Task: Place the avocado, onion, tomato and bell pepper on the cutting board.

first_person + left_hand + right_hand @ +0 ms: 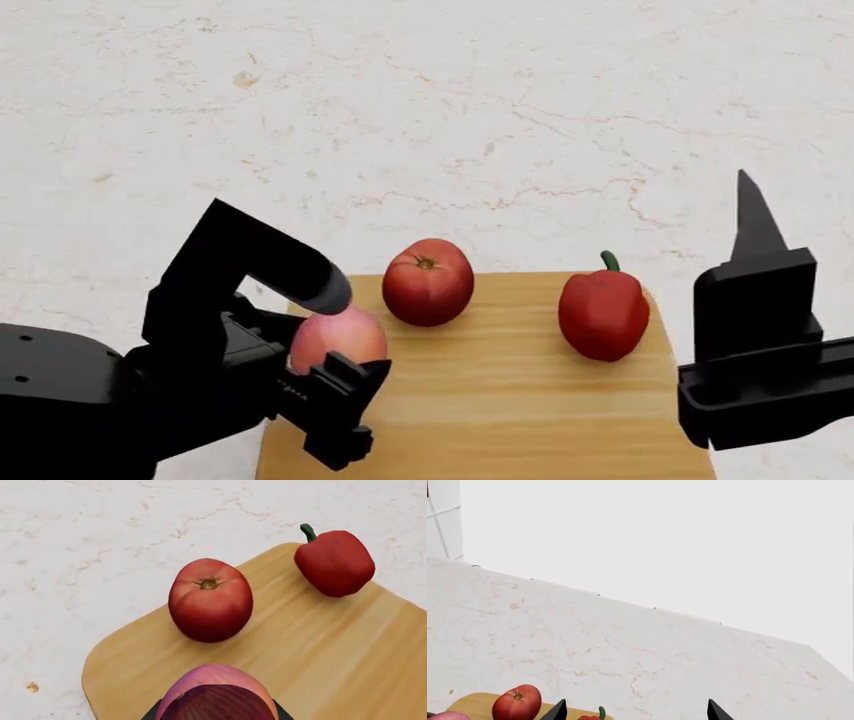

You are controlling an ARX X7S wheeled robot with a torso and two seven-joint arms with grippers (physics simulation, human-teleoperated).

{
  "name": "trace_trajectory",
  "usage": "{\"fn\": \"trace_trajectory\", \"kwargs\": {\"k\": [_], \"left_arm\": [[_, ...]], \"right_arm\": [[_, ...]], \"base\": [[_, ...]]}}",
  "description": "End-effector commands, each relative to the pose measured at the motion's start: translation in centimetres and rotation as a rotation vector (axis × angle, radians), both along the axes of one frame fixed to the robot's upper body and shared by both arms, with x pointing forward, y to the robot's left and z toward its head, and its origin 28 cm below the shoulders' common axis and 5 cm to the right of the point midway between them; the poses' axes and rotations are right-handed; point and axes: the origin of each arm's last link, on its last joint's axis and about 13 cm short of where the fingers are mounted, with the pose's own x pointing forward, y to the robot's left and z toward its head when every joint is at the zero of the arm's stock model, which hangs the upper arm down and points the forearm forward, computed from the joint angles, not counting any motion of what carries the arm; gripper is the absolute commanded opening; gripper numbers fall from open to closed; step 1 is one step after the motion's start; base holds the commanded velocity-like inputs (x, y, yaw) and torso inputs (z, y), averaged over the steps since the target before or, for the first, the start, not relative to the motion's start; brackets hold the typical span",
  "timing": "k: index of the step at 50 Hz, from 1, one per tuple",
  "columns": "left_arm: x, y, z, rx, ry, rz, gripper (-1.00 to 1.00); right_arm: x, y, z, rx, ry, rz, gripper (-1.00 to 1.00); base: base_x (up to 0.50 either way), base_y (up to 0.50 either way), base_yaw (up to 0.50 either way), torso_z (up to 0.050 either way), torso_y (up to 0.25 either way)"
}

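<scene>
Pale cracked marble countertop is seen under the light-brown, grain-striped cutting board. On the board are rested the round glossy red tomato and, well apart, the lobed red bell pepper with its green stem. The pinkish-purple streaked onion is pinched by the left gripper over the board's left edge, while the right gripper is held spread and empty.

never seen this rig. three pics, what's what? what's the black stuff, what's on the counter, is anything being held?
These are simulator renders of a two-armed robot. The head view looks down from its head; the other two come from cameras near each gripper. The black shapes are its arms. The left gripper is shut on the onion, at the cutting board's corner. The tomato and bell pepper already sit on the board, apart from each other. The right gripper is open, empty, raised beside the board. Everything sits on a pale marble counter. No avocado shows in any view.
</scene>
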Motion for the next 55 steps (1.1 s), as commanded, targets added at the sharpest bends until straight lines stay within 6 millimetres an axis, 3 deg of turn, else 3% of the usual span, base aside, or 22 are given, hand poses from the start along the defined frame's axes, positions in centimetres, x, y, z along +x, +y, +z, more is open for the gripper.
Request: {"fn": "trace_trajectory", "kwargs": {"k": [1, 13, 14, 25, 43, 55], "left_arm": [[-0.1, -0.8, -0.5, -0.022, 0.011, -0.023, -1.00], [-0.4, -0.9, 0.1, -0.028, -0.003, -0.029, -1.00], [-0.4, -0.9, 0.3, -0.034, -0.008, -0.024, 1.00], [-1.1, -1.0, 1.1, -0.056, -0.031, -0.037, 1.00], [-4.4, -0.7, 5.3, -0.142, -0.139, -0.069, 1.00], [-6.2, 2.5, 6.4, -0.166, -0.202, 0.030, 1.00]], "right_arm": [[0.1, 0.1, 0.4, 0.003, -0.044, 0.033, 1.00], [0.1, 0.1, 0.3, 0.005, -0.045, 0.037, 1.00], [0.1, 0.1, 0.3, 0.007, -0.045, 0.041, 1.00], [0.2, 0.2, 0.2, 0.009, -0.044, 0.046, 1.00], [-0.1, 0.3, 0.7, 0.003, -0.054, 0.048, 1.00], [-0.6, 0.2, 1.4, -0.017, -0.055, 0.057, 1.00]], "base": [[0.00, 0.00, 0.00, 0.000, 0.000], [0.00, 0.00, 0.00, 0.000, 0.000], [0.00, 0.00, 0.00, 0.000, 0.000], [0.00, 0.00, 0.00, 0.000, 0.000], [0.00, 0.00, 0.00, 0.000, 0.000], [0.00, 0.00, 0.00, 0.000, 0.000]]}}
